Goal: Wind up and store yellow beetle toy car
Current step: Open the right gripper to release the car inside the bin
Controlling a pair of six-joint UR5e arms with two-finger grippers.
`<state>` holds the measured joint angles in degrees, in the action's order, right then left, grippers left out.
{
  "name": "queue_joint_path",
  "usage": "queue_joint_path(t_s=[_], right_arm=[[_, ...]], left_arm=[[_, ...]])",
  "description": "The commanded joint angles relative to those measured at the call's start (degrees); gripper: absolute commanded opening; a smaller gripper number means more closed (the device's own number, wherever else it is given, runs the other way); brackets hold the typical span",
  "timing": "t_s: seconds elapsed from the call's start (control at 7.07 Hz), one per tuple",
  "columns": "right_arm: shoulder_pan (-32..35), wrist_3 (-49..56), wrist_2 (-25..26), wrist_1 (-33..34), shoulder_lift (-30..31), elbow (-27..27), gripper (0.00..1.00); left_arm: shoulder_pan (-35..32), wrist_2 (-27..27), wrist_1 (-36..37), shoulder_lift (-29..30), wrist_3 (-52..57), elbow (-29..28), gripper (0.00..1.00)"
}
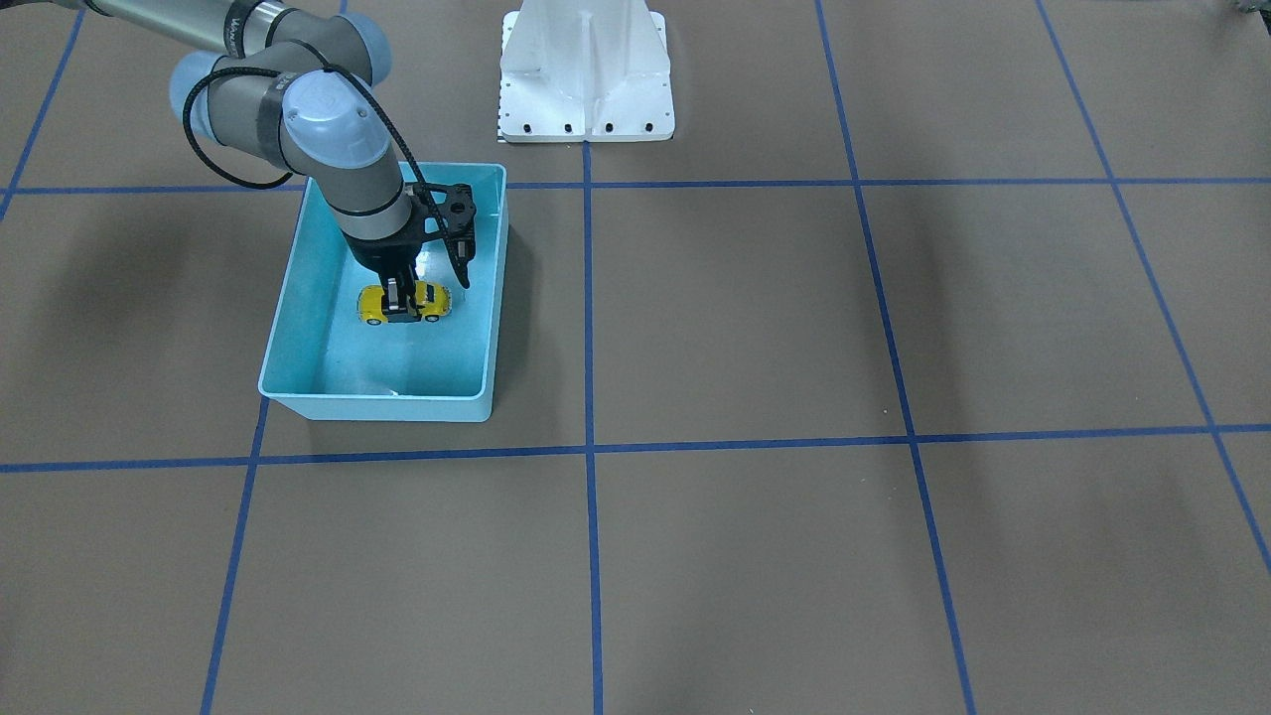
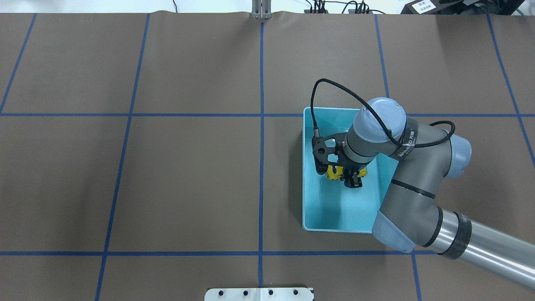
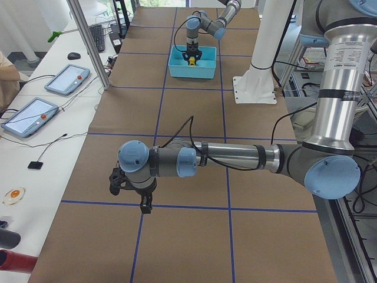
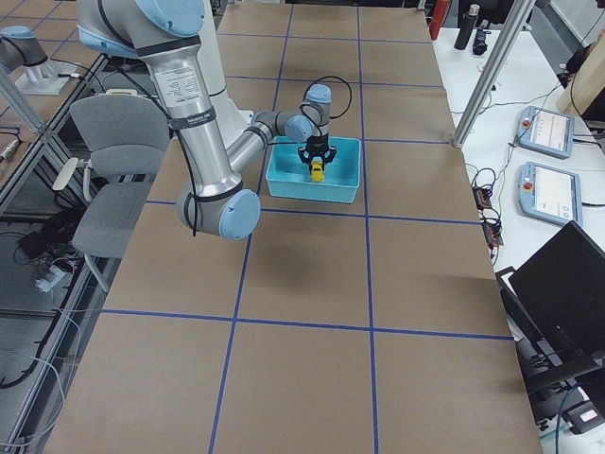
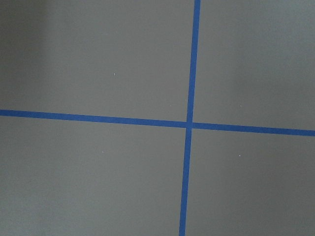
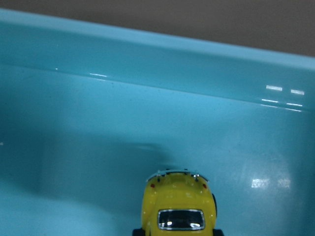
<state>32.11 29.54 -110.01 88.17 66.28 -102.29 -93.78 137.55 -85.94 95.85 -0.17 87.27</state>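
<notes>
The yellow beetle toy car (image 1: 433,298) (image 2: 333,172) (image 6: 179,206) is low inside the turquoise bin (image 1: 382,402) (image 2: 307,188) (image 6: 147,59), near its middle. My right gripper (image 1: 402,306) (image 2: 351,180) reaches straight down into the bin and is shut on the car across its sides. The right wrist view shows the car's roof and rear window at its bottom edge, over the bin floor. My left gripper (image 3: 131,199) hangs over the bare mat far from the bin and appears only in the exterior left view. I cannot tell whether it is open or shut.
The white robot base mount (image 1: 586,79) (image 2: 259,294) stands at the table's middle edge. Blue tape lines cross the brown mat (image 5: 189,124). Tablets (image 3: 66,79) lie on a side bench, and a chair (image 4: 118,142) stands beside the table.
</notes>
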Motion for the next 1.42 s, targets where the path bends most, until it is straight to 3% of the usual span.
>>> queue_joint_path(t_s=[0.0, 0.28, 0.71, 0.85, 1.13, 1.27], right_arm=[[-0.03, -1.06, -0.12, -1.06, 0.34, 0.07, 1.0], [0.32, -1.24, -0.73, -1.07, -0.09, -1.06, 1.0], [9.08, -5.16, -5.21, 2.94, 1.39, -12.53, 1.0], [13.11, -13.11, -5.48, 7.93, 1.49, -17.54, 1.0], [27.66, -22.37, -12.74, 10.09, 3.57, -17.6, 1.0], [34.36, -25.82, -13.12, 10.09, 7.95, -17.16, 1.0]], left_arm=[[0.0, 0.0, -0.02, -0.05, 0.0, -0.08, 1.0], [0.09, 0.0, -0.11, -0.05, 0.0, -0.43, 1.0], [0.0, 1.58, -0.11, -0.31, 0.0, -0.17, 1.0], [0.09, 1.58, -0.11, -0.4, 0.0, -0.08, 1.0], [0.09, 1.58, -0.11, -0.31, 0.0, -0.08, 1.0], [0.09, 1.58, -0.11, -0.31, 0.0, -0.25, 1.0]])
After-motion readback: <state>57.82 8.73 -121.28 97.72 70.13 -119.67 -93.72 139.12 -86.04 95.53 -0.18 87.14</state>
